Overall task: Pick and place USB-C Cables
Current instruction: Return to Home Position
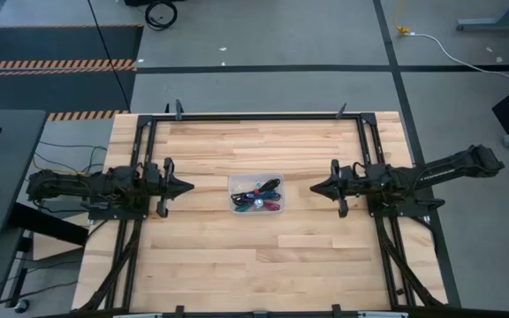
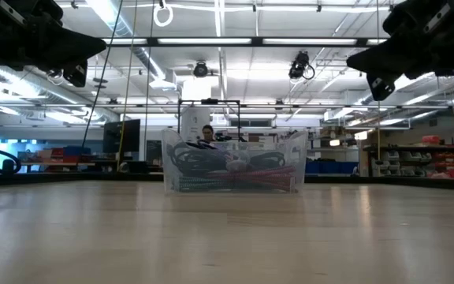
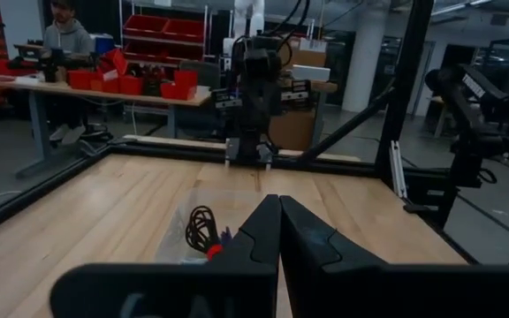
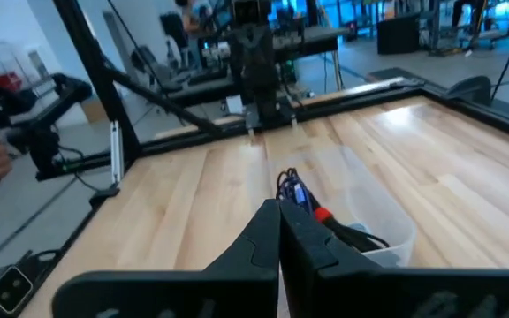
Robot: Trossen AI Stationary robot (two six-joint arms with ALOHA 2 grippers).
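as they lie tangled, cables [image 1: 256,194] look multicoloured.

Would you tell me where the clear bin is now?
In the high view, the bin sits at the centre of the table, between the left gripper and the right gripper, touching neither.

USB-C cables [image 1: 256,195] heaped together, inside clear bin [image 1: 233,183]

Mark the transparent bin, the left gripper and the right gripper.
transparent bin [image 1: 255,176]: high view, on its rim.
left gripper [image 1: 187,186]: high view, at its shut fingertips.
right gripper [image 1: 315,187]: high view, at its shut fingertips.
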